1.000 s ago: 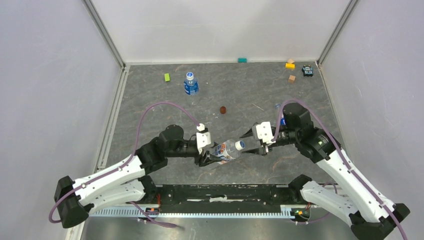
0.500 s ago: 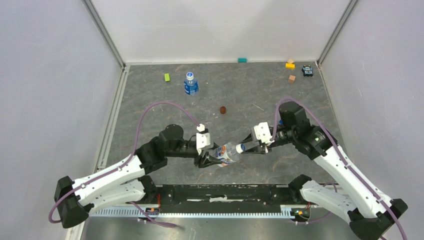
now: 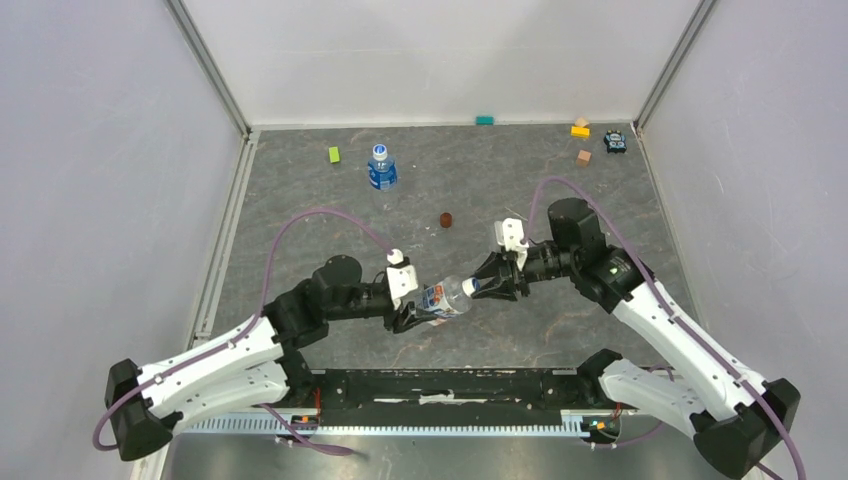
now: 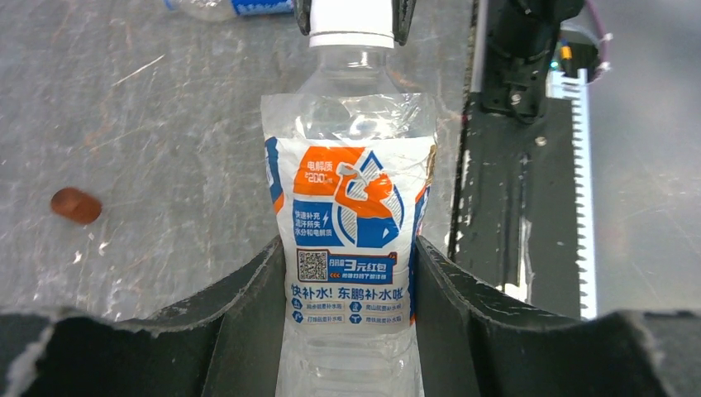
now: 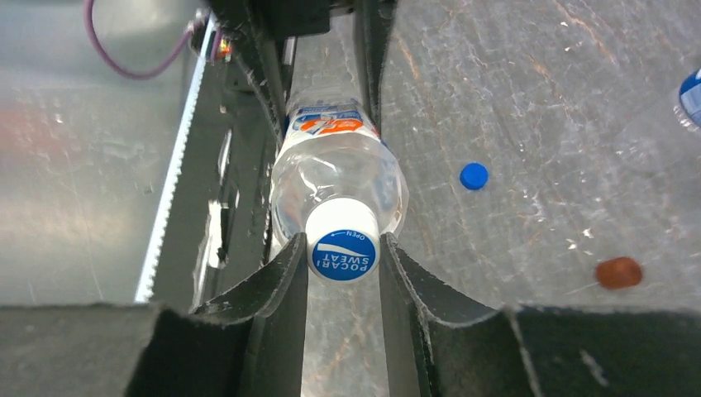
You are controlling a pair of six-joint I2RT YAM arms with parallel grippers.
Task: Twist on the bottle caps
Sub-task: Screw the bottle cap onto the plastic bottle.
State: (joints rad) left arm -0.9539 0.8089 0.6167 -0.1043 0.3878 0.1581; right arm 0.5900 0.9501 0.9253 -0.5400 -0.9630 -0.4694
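Capping is looking roughly midway: the left gripper (image 4: 347, 248) is clamping the held bottle (image 4: 351, 207) around its label, keeping it off the table (image 3: 300, 200) at the lower centre of the overhead view. The right gripper (image 5: 342, 240) is pinching the white cap (image 4: 350, 18) sitting on that bottle's neck, its fingers pressing on either side. Whether the thread is catching is not showing, so I am judging the twisting to be the work in hand. An upright bottle (image 3: 381, 170) is standing in the upper left of the overhead view, seemingly wearing a blue top, though it is too small to be sure. A lying bottle (image 4: 227, 7) is showing only partly at the top edge of the left wrist view, its neck hidden. A loose blue cap (image 5: 474, 175) is lying on the table right of centre in the right wrist view, probably waiting for that one. The held bottle is looking clear throughout, with no liquid line showing; what the other two are holding I cannot tell
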